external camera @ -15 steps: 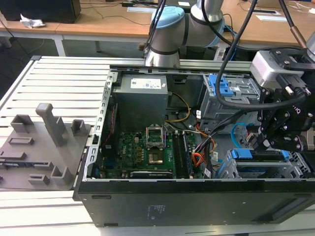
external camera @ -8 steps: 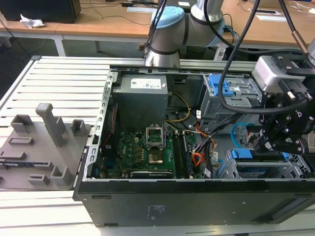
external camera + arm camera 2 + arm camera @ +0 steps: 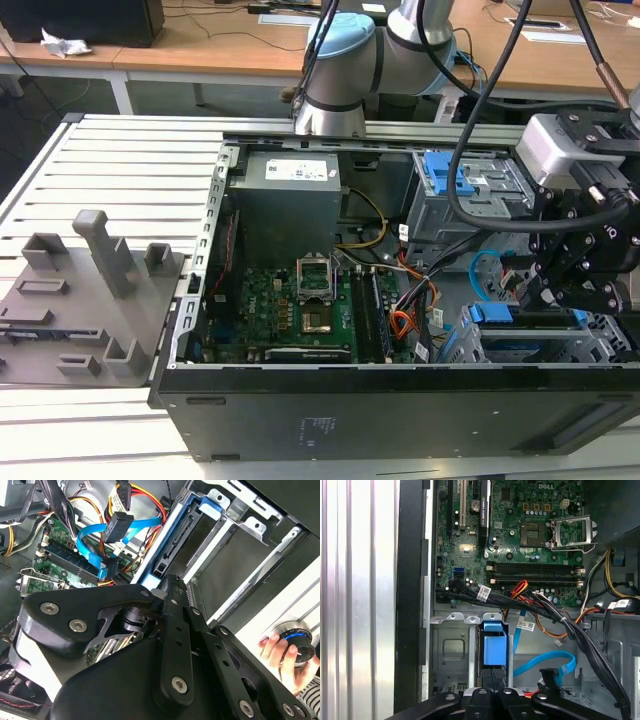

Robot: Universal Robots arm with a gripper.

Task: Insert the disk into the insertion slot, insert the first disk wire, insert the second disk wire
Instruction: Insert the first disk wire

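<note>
step 1/3, seat disk [image 3: 494, 649] in insertion slot [image 3: 451, 652] | gripper [image 3: 493, 676] jaws look closed, empty, tips on carrier edge | best: push straight, squarely, avoid blue wire [image 3: 547, 660]

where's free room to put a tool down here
Free: the bare table slats behind the grey tray, beside the computer case, at the exterior view's left. Crowded: inside the case, wires and the gripper near the disk.

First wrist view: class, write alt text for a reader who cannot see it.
The gripper hangs at the blue-framed disk, which sits end-on in the silver drive cage of an open computer case. Beyond lie a green motherboard, a black cable bundle and a blue data cable.
</note>
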